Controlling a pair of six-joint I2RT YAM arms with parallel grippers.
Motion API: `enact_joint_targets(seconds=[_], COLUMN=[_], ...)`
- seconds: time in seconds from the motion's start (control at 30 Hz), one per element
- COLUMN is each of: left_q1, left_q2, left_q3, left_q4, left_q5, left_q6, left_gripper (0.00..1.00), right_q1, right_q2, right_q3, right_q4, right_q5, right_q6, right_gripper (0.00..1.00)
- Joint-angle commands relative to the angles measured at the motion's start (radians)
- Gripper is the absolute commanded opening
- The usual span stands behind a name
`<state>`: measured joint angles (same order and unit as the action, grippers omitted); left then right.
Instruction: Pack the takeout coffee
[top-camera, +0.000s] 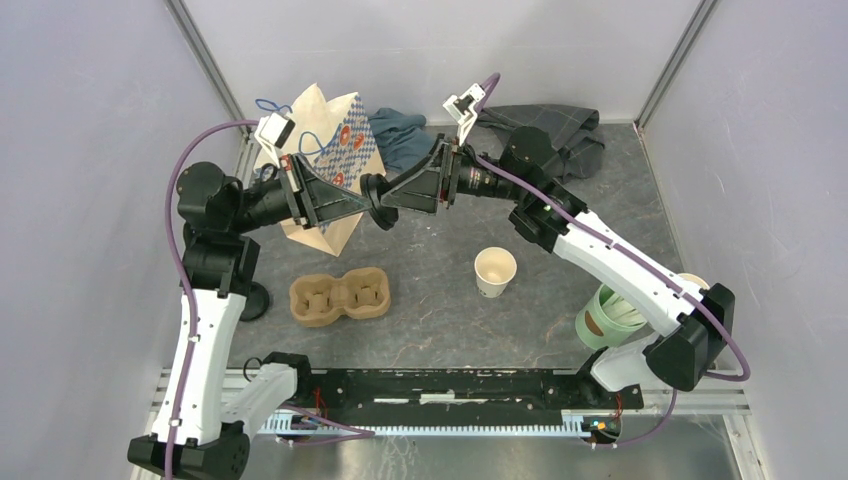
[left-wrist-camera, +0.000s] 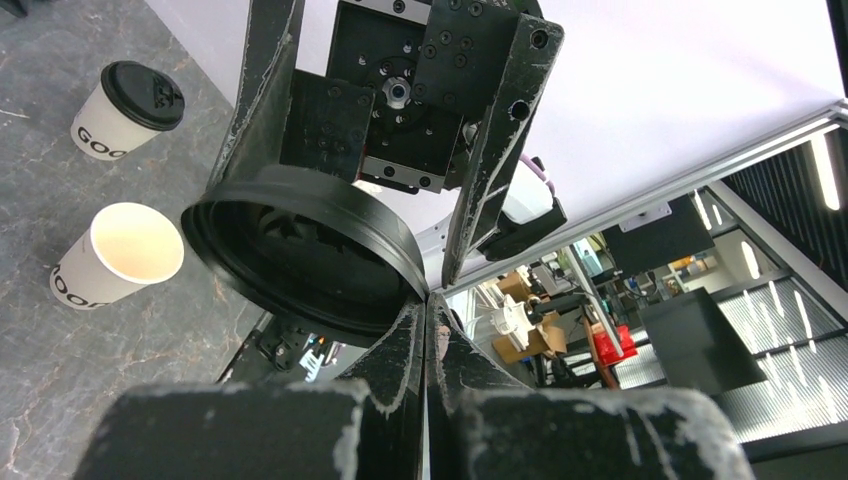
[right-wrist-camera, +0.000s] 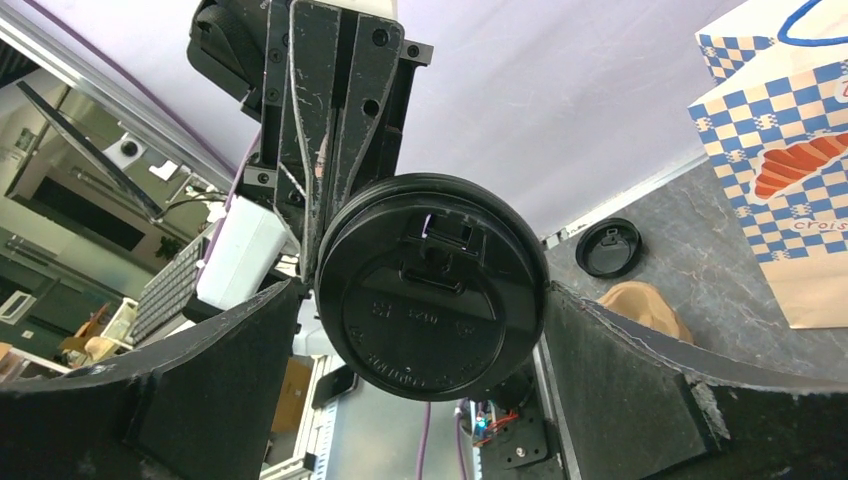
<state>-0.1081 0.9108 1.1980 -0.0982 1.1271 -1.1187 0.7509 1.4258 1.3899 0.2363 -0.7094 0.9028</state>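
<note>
The takeout coffee, a white cup with a black lid, stands on the grey table at the far left of the left wrist view; I cannot make it out in the top view. A loose black lid hangs in the air between both grippers. My left gripper is shut on the lid's rim. My right gripper is open, its jaws on either side of the same lid, close to its edge. The lidless white cup stands mid-table.
A checked paper bag stands at the back left. A brown cup carrier lies in front of it. A second black lid lies on the table near the carrier. A mint-green cup is at the right. Dark cloth is at the back.
</note>
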Motion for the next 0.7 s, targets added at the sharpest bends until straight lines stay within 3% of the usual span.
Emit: enact_joint_targets(seconds=[0.0, 0.5, 0.67], left_q1=[-0.005, -0.016, -0.019], left_q2=[-0.001, 0.021, 0.021], left_q3=[0.008, 0.02, 0.018], left_q4=[-0.026, -0.027, -0.026], left_q5=[-0.014, -0.016, -0.016], left_q6=[0.012, 0.019, 0.02], left_gripper=[0.02, 0.02, 0.02], right_q1=[0.007, 0.016, 0.019], right_q2=[-0.004, 0.021, 0.025], right_q3=[0.04, 0.059, 0.056], right_q4=[-0.03, -0.038, -0.031], right_q5=[0.034, 0.044, 0.042], right_q6=[-0.039, -0.041, -0.032], right_gripper=[0.98, 0.93, 0.86])
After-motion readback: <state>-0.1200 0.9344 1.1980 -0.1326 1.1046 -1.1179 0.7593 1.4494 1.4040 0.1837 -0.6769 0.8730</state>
